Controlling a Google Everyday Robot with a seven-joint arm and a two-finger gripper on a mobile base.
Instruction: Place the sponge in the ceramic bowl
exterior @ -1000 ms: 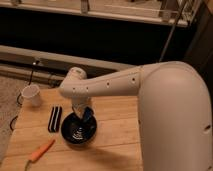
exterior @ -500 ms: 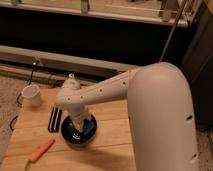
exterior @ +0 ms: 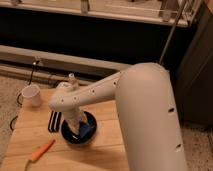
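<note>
Gripper (exterior: 78, 125) down inside ceramic bowl (exterior: 69, 138) on wooden table (exterior: 30, 131); grip state not determinable. Sponge (exterior: 88, 131) inside bowl, against gripper. White cup (exterior: 31, 95), striped flat piece (exterior: 54, 121), orange stick (exterior: 41, 150) nearby.

On the bench (exterior: 107, 142), the tool (exterior: 79, 126) is over the ceramic bowl (exterior: 68, 136) with the sponge (exterior: 88, 130); flat piece (exterior: 54, 121) left, stick (exterior: 41, 150) front-left, cup (exterior: 31, 94) behind-left

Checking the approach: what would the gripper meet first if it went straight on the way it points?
Probably the inside of the bowl: the gripper points down into it, with the sponge at its tip. Depth is unclear.
</note>
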